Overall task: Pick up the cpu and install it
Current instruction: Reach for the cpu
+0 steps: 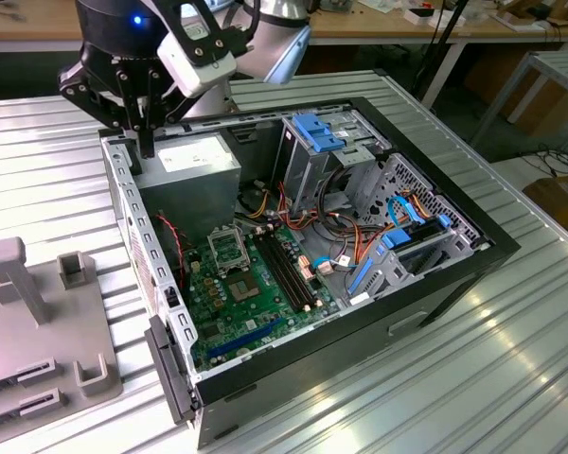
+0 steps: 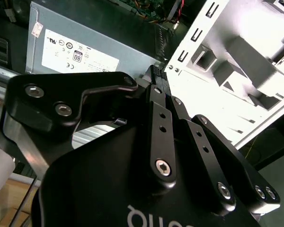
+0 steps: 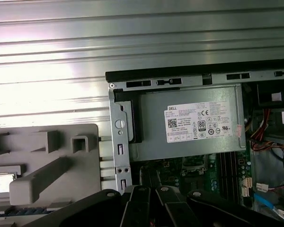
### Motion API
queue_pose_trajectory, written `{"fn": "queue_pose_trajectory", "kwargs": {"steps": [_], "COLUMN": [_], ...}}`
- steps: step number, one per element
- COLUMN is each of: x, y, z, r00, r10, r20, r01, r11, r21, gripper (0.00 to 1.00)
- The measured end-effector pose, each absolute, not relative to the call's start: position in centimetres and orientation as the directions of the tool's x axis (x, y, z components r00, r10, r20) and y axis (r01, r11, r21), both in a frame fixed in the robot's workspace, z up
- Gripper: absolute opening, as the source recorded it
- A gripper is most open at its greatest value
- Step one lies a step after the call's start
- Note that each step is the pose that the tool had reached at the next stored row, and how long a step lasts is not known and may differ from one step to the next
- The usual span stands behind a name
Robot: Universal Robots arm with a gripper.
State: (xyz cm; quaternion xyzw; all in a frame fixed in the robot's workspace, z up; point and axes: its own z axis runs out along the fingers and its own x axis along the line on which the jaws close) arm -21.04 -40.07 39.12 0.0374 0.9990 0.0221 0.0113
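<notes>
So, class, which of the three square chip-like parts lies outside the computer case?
The cpu, resting on the grey holder beside the case; the socket frame and soldered chip sit on the motherboard inside.

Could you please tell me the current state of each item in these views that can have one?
cpu, seated in the grey holder beside the case, not picked up.
hand, shut, nothing in it, hovers by the power supply.
computer case, lying on its side, side panel off.
socket frame, no silver chip in it.
</notes>
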Motion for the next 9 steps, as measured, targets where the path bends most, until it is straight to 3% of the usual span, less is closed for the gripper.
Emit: {"fn": "queue_pose_trajectory", "kwargs": {"steps": [9], "x": [-22.2], "y": [-40.1], "z": [39.1], "r00": [-0.997], "r10": [0.075], "r20": [-0.021], "r01": [0.074], "r11": [0.996], "r21": [0.045], "gripper": [0.11]}}
